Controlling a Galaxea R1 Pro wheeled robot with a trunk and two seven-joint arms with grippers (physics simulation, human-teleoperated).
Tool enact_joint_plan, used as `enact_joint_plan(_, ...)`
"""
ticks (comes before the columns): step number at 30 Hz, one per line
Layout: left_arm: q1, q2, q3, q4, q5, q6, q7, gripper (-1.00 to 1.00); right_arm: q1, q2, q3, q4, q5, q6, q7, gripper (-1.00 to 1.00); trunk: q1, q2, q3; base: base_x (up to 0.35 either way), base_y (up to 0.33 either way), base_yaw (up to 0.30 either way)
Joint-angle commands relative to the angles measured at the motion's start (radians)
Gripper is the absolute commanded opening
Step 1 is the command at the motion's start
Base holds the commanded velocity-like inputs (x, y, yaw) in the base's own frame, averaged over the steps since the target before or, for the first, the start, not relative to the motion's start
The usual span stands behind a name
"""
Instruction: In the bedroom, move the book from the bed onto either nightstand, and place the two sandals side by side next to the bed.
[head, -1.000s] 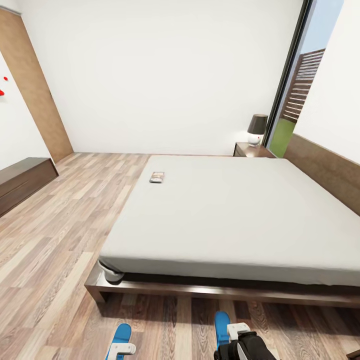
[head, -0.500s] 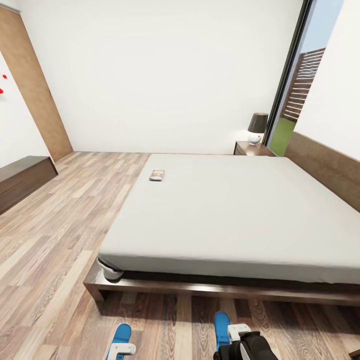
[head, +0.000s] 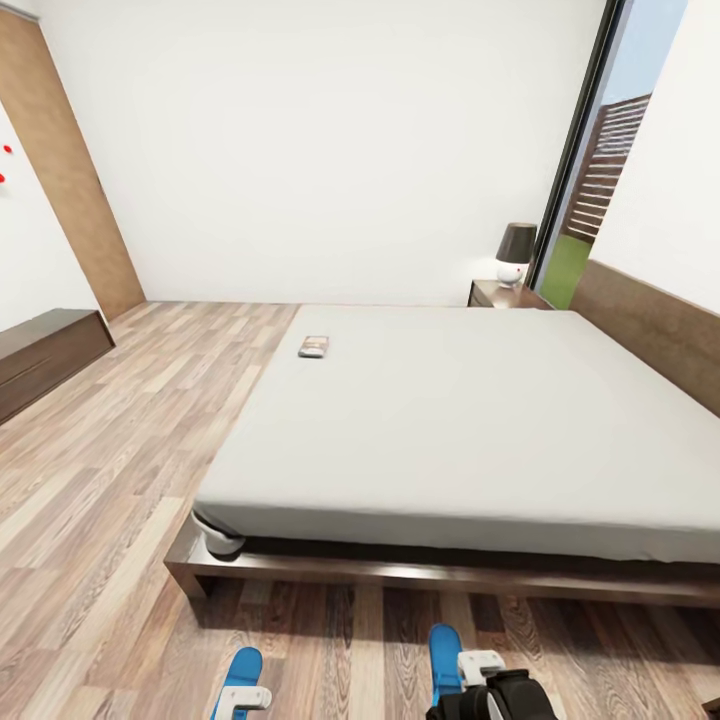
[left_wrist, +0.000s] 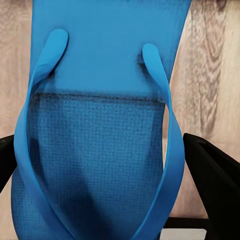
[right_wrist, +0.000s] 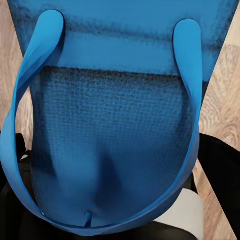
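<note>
head view: wide plank floor (head: 110, 480) lies open at left of the bed (head: 470, 430); book (head: 314, 347) near its upper-left edge. each claw, left (head: 240, 697) and right (head: 470, 668), grasps a blue sandal (left_wrist: 100, 125), (right_wrist: 110, 125).

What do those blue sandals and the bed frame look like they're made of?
The sandal in the left wrist view looks like matte foam or rubber: its footbed has a fine woven-looking grid, and its straps are smooth and plain. The other sandal in the right wrist view looks the same. The bed frame looks like dark brown wood with a slight sheen along its edge.
</note>
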Motion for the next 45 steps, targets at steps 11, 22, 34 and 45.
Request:
enact_joint_plan(11, -0.003, 0.000, 0.008, -0.002, -0.012, -0.002, 0.003, -1.00, 0.029, -0.020, -0.001, -0.058, 0.013, 0.028, 0.089, -1.00, 0.042, -0.078, -0.035, 0.000, 0.000, 0.000)
enact_joint_plan(22, -0.006, 0.000, 0.009, -0.004, -0.012, -0.002, 0.000, -1.00, 0.032, -0.028, 0.000, -0.060, 0.016, 0.031, 0.101, -1.00, 0.084, -0.155, -0.070, 0.000, 0.000, 0.000)
enact_joint_plan(34, -0.006, -0.002, 0.008, -0.003, -0.013, -0.002, -0.001, -1.00, 0.032, -0.029, 0.000, -0.059, 0.018, 0.031, 0.102, -1.00, 0.107, -0.197, -0.089, 0.000, 0.000, 0.000)
enact_joint_plan(45, -0.006, -0.002, 0.008, -0.003, -0.014, -0.002, 0.003, -1.00, 0.032, -0.029, 0.000, -0.059, 0.015, 0.031, 0.102, -1.00, 0.107, -0.197, -0.089, 0.000, 0.085, 0.000)
